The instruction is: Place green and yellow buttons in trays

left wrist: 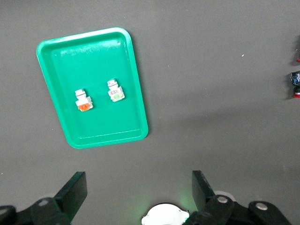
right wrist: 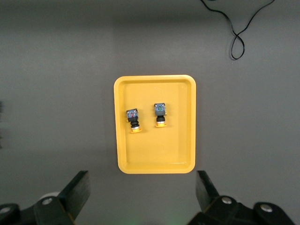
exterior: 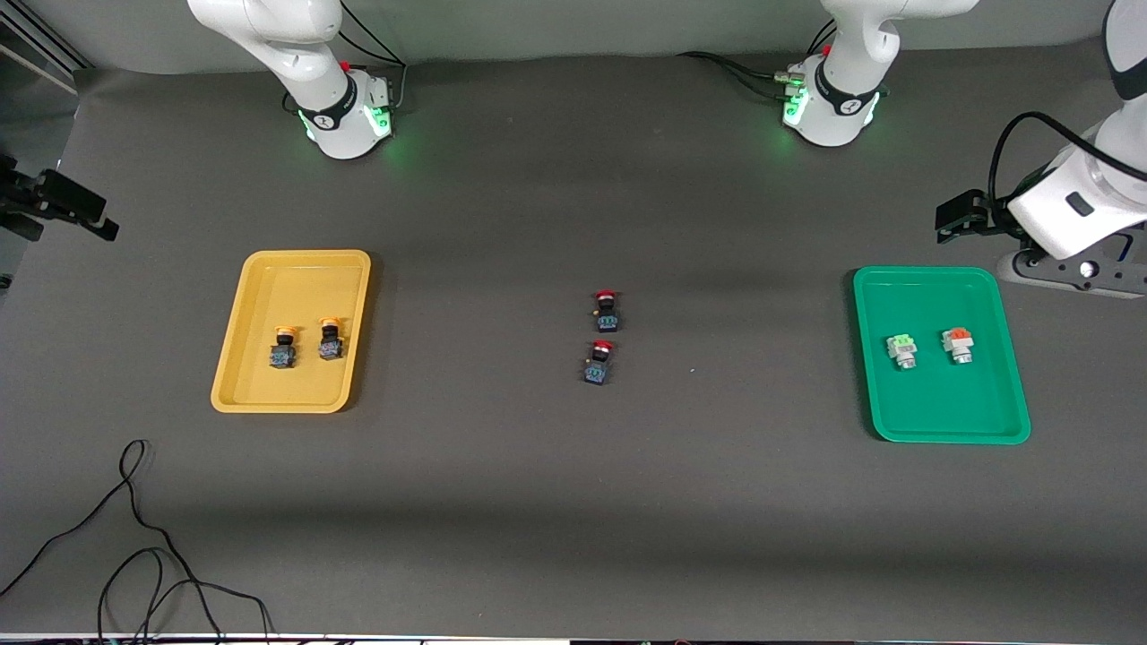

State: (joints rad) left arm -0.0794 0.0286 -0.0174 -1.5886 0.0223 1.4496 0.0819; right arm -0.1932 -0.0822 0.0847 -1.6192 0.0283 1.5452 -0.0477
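Note:
Two yellow-capped buttons (exterior: pixel 284 349) (exterior: pixel 330 340) lie side by side in the yellow tray (exterior: pixel 269 278) toward the right arm's end; they show in the right wrist view (right wrist: pixel 133 120) (right wrist: pixel 160 114). A light-green-topped button (exterior: pixel 902 350) and an orange-topped one (exterior: pixel 959 345) lie in the green tray (exterior: pixel 932 421) toward the left arm's end, and show in the left wrist view (left wrist: pixel 115 91) (left wrist: pixel 83 100). My left gripper (left wrist: pixel 138 187) is open and empty, high beside the green tray (left wrist: pixel 56 47). My right gripper (right wrist: pixel 140 187) is open and empty, high beside the yellow tray (right wrist: pixel 154 166).
Two red-capped switches (exterior: pixel 607 311) (exterior: pixel 599 362) lie at the table's middle, one nearer the front camera than the other. A black cable (exterior: pixel 134 537) loops near the front edge at the right arm's end. The left arm's hand (exterior: pixel 1071 210) hangs by the green tray.

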